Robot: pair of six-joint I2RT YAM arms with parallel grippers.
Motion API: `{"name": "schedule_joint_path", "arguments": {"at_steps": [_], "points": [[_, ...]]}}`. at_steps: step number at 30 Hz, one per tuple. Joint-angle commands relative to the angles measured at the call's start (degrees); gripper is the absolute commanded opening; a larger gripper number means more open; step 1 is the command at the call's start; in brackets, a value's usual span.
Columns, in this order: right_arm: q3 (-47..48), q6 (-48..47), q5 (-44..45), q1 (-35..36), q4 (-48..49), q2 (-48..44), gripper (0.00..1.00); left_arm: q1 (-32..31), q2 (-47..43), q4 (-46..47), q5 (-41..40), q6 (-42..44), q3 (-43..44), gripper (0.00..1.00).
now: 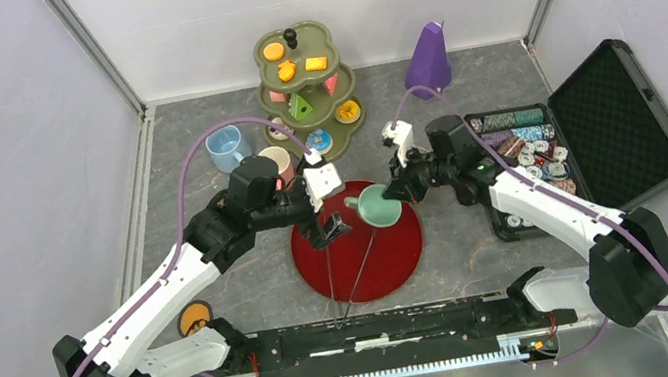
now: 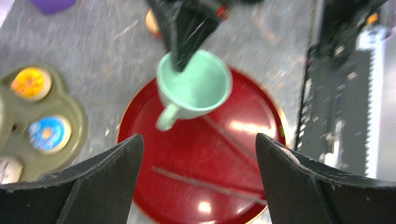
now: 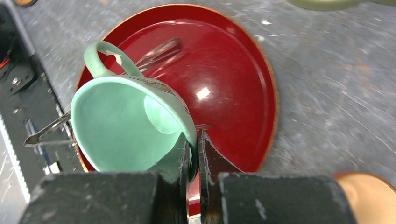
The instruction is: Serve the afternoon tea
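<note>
- Mug handling at the middle of the table: the right gripper is clamped on the rim of the green mug, one finger inside the cup and one outside.
- The green mug is tilted, with its mouth turned towards the right wrist camera and its handle pointing to the left in the scene.
- It hangs over the far part of the red plate; I cannot tell whether its base touches the plate.
- The left gripper has its fingers spread wide apart and empty, just left of the mug and over the plate's left half.
- An olive tiered stand sits at the far middle of the table, beyond the plate.
- Its lower tier carries a yellow donut and a blue donut in separate lobes; orange biscuits lie on the top tier.
- The blue mug stands left of the stand, and the pink mug is just near of it, partly hidden by the left arm.
- A purple metronome stands to the far right of the stand.
- An open black case of poker chips lies at the right side of the table.
</note>
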Motion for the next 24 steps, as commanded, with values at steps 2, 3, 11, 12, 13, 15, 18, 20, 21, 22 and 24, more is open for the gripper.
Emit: {"name": "schedule_joint_path", "arguments": {"at_steps": [2,3,11,12,13,15,18,20,21,22,24], "points": [[-0.24,-4.88,-5.87,4.78,2.04,-1.53,0.0,-1.13,1.18,-11.56,-7.15,13.89,1.66,0.95],[-0.76,-4.63,-7.2,5.21,2.82,-1.87,0.0,-1.56,2.09,-13.12,-6.89,14.41,2.16,0.95],[-1.01,-5.03,-10.44,7.4,3.86,-1.86,0.0,-3.16,7.21,-17.02,-2.88,14.7,4.45,0.91],[-0.94,-5.03,-10.45,7.48,3.85,-1.76,0.0,-3.31,7.71,-17.01,-2.87,14.73,4.82,0.89],[-0.88,-5.03,-10.46,7.62,3.87,-1.52,0.0,-3.51,8.21,-17.05,-3.07,14.69,5.16,0.88],[-0.71,-5.03,-10.68,7.82,3.86,-1.2,0.0,-4.23,9.35,-17.05,-3.92,14.6,5.87,0.83],[-0.35,-5.21,-10.83,8.17,3.57,-0.62,0.0,-6.14,11.59,-17.05,-6.01,14.69,6.82,0.79],[-0.2,-5.25,-10.67,8.21,3.59,-0.44,0.0,-7.48,13.19,-17.0,-7.42,14.72,7.54,0.72],[-0.22,-5.23,-10.47,8.19,3.51,-0.28,0.0,-8.03,14.0,-17.04,-8.14,14.74,7.92,0.68],[-0.13,-5.3,-10.29,8.19,3.42,-0.33,0.0,-8.52,14.6,-16.98,-9.02,14.78,8.24,0.63],[-0.11,-5.3,-10.27,8.23,3.32,-0.37,0.0,-8.96,15.63,-16.92,-9.99,14.81,8.78,0.57]]}}
